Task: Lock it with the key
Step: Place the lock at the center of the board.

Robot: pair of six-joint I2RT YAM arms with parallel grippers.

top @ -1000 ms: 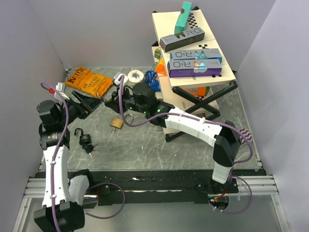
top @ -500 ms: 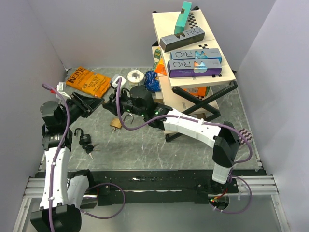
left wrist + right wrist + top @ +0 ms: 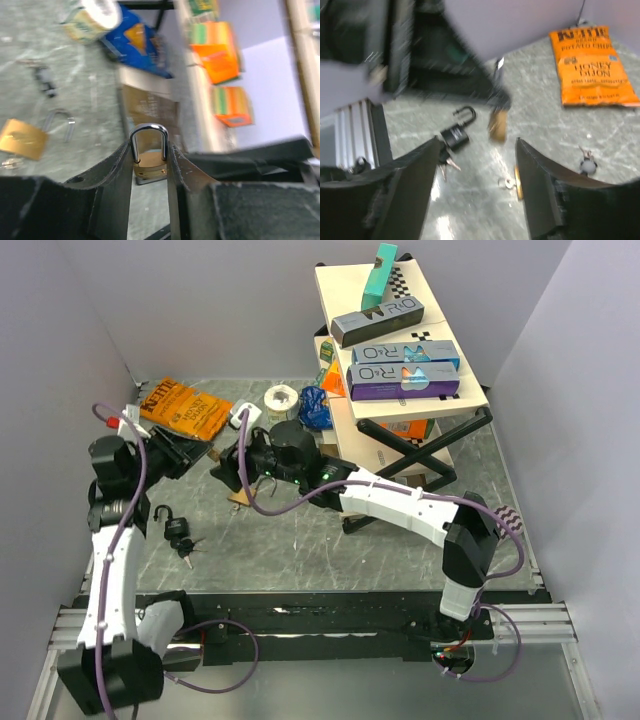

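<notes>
My left gripper (image 3: 149, 142) is shut on a small brass padlock (image 3: 148, 162) with a closed silver shackle, held off the table. In the right wrist view this padlock (image 3: 497, 124) hangs blurred ahead of my right gripper (image 3: 477, 142), which is open and empty. A larger brass padlock (image 3: 22, 140) with an open shackle lies on the table, a key (image 3: 7, 161) at its base; from above it (image 3: 239, 497) is partly under my right gripper (image 3: 228, 468). A black open padlock (image 3: 176, 530) with keys lies near my left arm. A loose dark-headed key (image 3: 45, 82) lies further back.
An orange chips bag (image 3: 185, 408), a tape roll (image 3: 281, 397) and a blue packet (image 3: 316, 405) sit at the back. A folding rack (image 3: 420, 455) stacked with boxes stands at the right. Grey walls close in the left, back and right sides.
My left gripper has shut on the small brass padlock. My right gripper has opened and let it go, shifting a little to the front.
</notes>
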